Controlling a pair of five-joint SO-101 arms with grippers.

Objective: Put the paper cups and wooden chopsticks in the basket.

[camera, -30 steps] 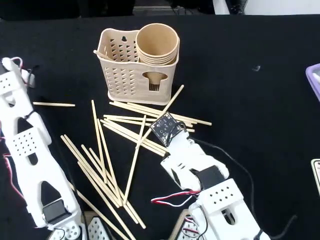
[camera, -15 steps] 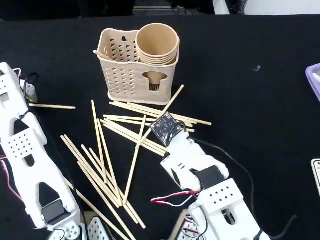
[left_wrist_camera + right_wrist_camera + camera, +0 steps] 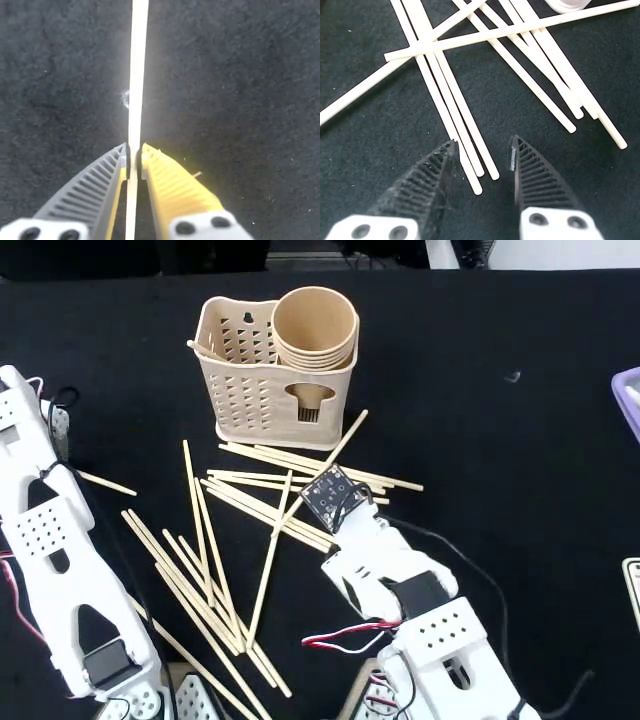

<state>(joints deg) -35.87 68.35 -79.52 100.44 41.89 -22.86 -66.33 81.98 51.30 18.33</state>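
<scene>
A beige perforated basket [image 3: 262,390] stands at the back of the black table with a stack of paper cups [image 3: 315,328] in its right side. Many wooden chopsticks [image 3: 212,570] lie scattered in front of it. At the table's left edge my left gripper [image 3: 133,152] is shut on a single chopstick [image 3: 138,75], which slants away from the left gripper [image 3: 62,445] as a pale stick [image 3: 105,483]. My right gripper [image 3: 482,150] hangs open just above the ends of several chopsticks [image 3: 465,115], in front of the basket [image 3: 330,498].
A purple container [image 3: 628,390] shows at the right edge, with a flat card [image 3: 633,585] nearer the front. Red and black cables [image 3: 345,640] trail beside the right arm's base. Bare black cloth spreads to the right of the basket.
The lone chopstick at the far left lay flat and level; now the left gripper holds it, and it has swung to slant toward the front. The right arm has not moved.
</scene>
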